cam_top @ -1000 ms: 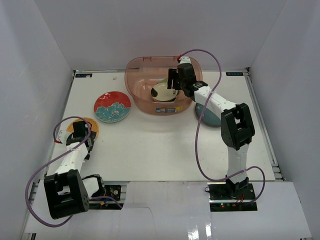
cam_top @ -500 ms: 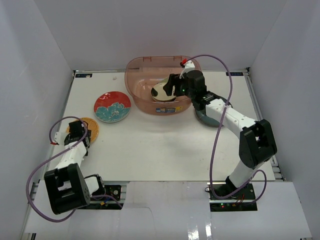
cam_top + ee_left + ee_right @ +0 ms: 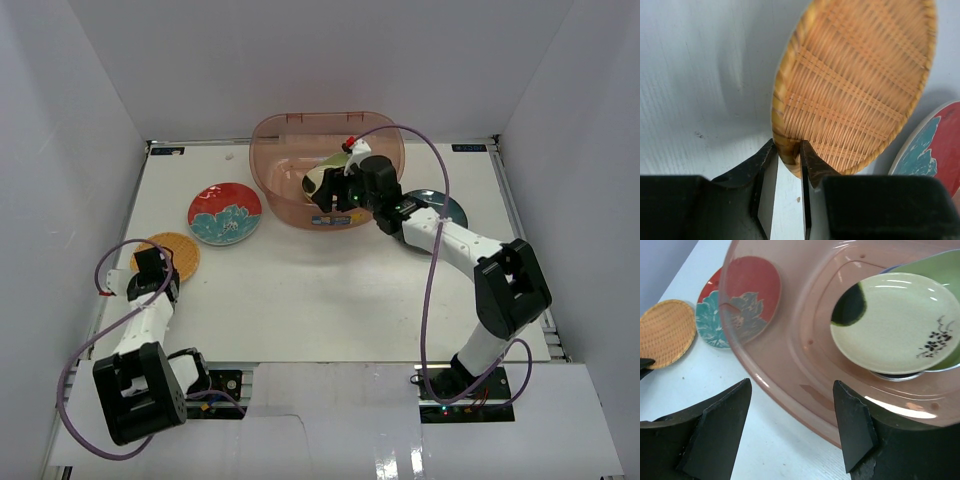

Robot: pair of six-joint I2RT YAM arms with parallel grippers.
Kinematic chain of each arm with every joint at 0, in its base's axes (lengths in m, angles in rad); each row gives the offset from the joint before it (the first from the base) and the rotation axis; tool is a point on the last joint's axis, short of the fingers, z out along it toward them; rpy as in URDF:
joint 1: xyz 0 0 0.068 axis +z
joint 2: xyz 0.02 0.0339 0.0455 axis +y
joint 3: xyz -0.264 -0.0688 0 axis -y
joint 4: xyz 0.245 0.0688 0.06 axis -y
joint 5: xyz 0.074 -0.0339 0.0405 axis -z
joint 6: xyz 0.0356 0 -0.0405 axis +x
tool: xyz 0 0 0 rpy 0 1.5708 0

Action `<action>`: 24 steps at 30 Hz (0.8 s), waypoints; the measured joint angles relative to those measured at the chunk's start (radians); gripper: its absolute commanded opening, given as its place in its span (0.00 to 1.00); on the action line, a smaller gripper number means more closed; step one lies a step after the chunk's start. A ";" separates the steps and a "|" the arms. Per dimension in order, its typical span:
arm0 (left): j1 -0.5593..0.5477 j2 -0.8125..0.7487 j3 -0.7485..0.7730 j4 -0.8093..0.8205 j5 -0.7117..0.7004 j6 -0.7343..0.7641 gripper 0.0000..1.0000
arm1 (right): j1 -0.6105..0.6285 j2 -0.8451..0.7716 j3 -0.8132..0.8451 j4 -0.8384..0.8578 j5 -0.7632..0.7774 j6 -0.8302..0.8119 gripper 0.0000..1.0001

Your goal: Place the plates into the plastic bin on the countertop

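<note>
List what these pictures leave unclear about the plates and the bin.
- Right wrist view: the cream plate covers the stack in the bin; how many plates lie beneath cannot be counted.
- Top view: the right arm hides part of the dark teal plate.
- Left wrist view: the red plate is cut off by the right edge.
</note>
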 measured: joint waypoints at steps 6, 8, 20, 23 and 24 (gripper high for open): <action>0.013 -0.114 0.021 -0.091 -0.014 0.092 0.00 | 0.049 0.000 0.000 0.010 -0.032 0.001 0.72; 0.014 -0.164 0.049 -0.155 -0.022 0.134 0.00 | 0.060 0.000 0.000 0.011 -0.047 0.003 0.72; -0.047 -0.311 0.182 -0.257 -0.051 0.279 0.00 | 0.072 -0.048 -0.013 0.011 -0.148 0.059 0.82; -0.078 -0.343 0.159 -0.273 -0.037 0.282 0.00 | 0.100 -0.047 -0.033 0.026 -0.159 0.105 0.89; -0.088 -0.353 0.151 -0.277 -0.030 0.281 0.00 | 0.118 -0.047 -0.055 0.045 -0.164 0.130 0.92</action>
